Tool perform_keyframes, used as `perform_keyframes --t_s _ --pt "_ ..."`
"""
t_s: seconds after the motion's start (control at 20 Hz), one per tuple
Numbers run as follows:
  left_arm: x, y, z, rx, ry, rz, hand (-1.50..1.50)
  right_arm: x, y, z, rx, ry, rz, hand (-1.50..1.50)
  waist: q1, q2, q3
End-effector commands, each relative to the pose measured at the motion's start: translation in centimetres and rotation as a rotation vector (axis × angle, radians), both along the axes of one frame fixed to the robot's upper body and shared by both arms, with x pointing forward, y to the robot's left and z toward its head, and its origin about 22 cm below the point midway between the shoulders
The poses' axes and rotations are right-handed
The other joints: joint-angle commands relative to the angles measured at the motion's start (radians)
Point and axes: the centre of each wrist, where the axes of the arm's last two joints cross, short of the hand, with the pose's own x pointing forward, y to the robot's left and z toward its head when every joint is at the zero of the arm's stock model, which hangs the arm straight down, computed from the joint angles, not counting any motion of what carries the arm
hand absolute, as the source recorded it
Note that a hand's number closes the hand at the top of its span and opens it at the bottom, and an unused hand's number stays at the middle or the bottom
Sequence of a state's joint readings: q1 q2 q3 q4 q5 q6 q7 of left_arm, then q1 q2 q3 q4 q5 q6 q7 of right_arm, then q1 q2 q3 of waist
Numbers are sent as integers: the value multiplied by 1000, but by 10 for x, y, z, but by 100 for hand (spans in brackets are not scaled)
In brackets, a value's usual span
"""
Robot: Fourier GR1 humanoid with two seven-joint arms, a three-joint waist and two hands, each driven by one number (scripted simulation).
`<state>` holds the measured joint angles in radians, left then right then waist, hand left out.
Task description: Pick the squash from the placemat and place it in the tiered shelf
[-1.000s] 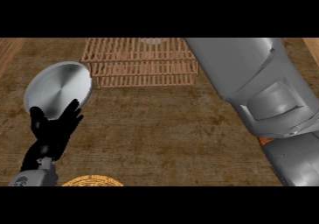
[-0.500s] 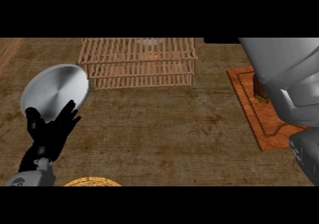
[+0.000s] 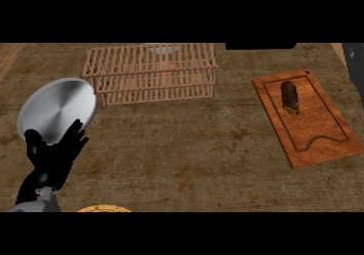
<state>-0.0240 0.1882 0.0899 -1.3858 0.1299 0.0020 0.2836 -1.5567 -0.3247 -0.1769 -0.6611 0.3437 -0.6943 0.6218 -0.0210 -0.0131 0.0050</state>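
Gone rightward, the right arm uncovers a dark oblong squash; left hand spread.

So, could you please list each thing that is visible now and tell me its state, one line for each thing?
squash: lying on the placemat, not yet picked
placemat: flat on the counter, at the right
tiered shelf: standing at the back, no squash in it
plate: tilted up at the left, nothing on it
left hand: open, fingers up, resting at the plate's near edge
right hand: not in view
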Motion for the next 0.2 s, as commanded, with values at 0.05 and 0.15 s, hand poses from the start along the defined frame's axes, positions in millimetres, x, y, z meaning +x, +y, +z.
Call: perform_keyframes --t_s 0.05,0.15 --pt "-7 9 -17 -8 32 24 0 -16 -62 -1 5 -18 35 -150 -9 3 -4" --pt "-24 5 -15 0 36 5 0 -25 -80 -7 -11 -13 31 -150 -3 1 -4"
